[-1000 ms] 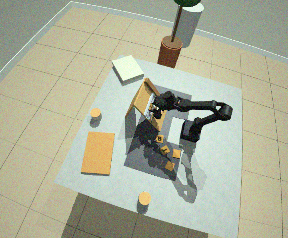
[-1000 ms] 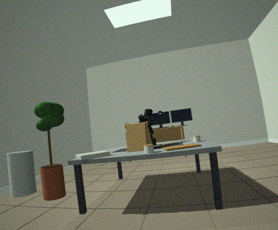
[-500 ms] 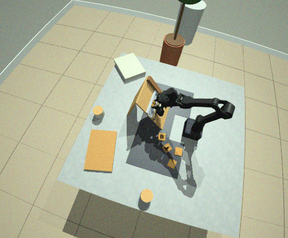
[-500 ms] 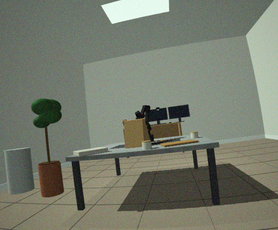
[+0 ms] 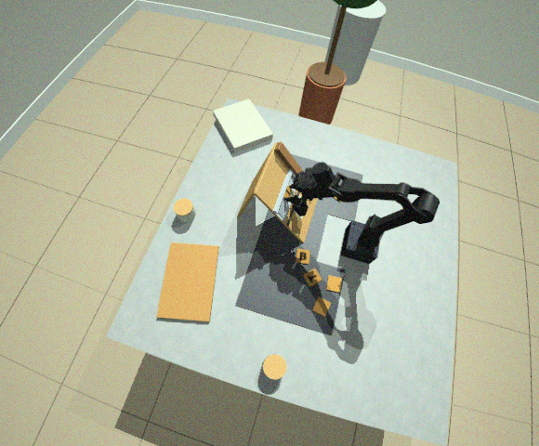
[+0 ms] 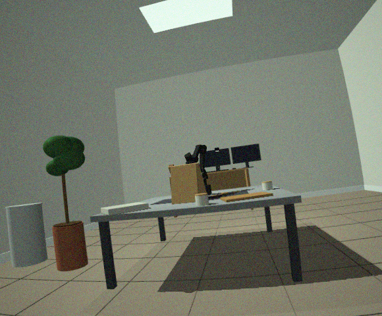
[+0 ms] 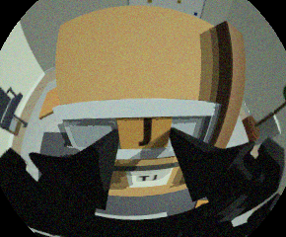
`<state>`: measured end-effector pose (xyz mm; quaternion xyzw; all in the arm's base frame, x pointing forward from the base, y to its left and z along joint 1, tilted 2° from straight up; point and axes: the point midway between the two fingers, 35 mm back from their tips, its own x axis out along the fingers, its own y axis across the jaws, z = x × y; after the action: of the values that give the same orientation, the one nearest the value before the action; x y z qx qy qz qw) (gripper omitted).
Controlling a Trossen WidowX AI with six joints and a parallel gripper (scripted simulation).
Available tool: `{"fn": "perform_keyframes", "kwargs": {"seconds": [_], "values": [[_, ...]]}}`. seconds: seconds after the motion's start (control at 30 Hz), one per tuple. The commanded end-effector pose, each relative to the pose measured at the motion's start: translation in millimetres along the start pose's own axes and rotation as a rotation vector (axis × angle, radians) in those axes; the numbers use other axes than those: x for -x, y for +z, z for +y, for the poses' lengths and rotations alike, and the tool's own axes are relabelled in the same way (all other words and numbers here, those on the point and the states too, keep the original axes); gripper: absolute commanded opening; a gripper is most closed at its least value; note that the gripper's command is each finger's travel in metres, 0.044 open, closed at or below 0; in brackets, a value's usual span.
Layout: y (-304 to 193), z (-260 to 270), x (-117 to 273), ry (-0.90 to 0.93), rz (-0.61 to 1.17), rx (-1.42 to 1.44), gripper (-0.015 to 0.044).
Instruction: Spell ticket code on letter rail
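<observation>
My gripper (image 7: 144, 132) (image 5: 293, 195) is shut on the J tile (image 7: 132, 133), with a finger at each side. The tile is upright and readable at the pale grey rail (image 7: 168, 109) on the tilted wooden board (image 7: 133, 59) (image 5: 272, 179). Grey rail shows on both sides of it; whether it is fully seated is unclear. The ticket (image 7: 157, 178) below shows "TJ"; any other letters are not visible. Below the board in the top view lie a B tile (image 5: 302, 255), a tile that looks like Y (image 5: 312, 277), and two tiles (image 5: 334, 283) (image 5: 322, 306) without readable letters.
A wooden post (image 7: 236, 74) stands at the board's right side. On the counter (image 5: 404, 360) are a pale box (image 5: 243, 125) (image 6: 124, 208), a flat orange slab (image 5: 188, 282) (image 6: 247, 196) and two cups (image 5: 183, 207) (image 5: 274, 367). The loose tiles lie on or beside a dark mat (image 5: 262, 298).
</observation>
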<state>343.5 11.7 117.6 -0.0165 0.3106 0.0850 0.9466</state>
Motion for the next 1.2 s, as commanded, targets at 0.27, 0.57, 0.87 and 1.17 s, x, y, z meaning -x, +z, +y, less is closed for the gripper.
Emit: {"fn": "perform_keyframes", "kwargs": {"seconds": [0.27,0.57,0.87,1.17], "values": [[-1.4,-6.5,-0.8,0.003,0.004,0.003,0.0000],[-1.5,-11.6,-0.8,0.003,0.004,0.003,0.0000],[-1.7,-16.7,-0.9,0.003,0.004,0.004,0.0000],[-1.8,-21.8,-1.0,0.002,0.004,0.004,0.0000]]}}
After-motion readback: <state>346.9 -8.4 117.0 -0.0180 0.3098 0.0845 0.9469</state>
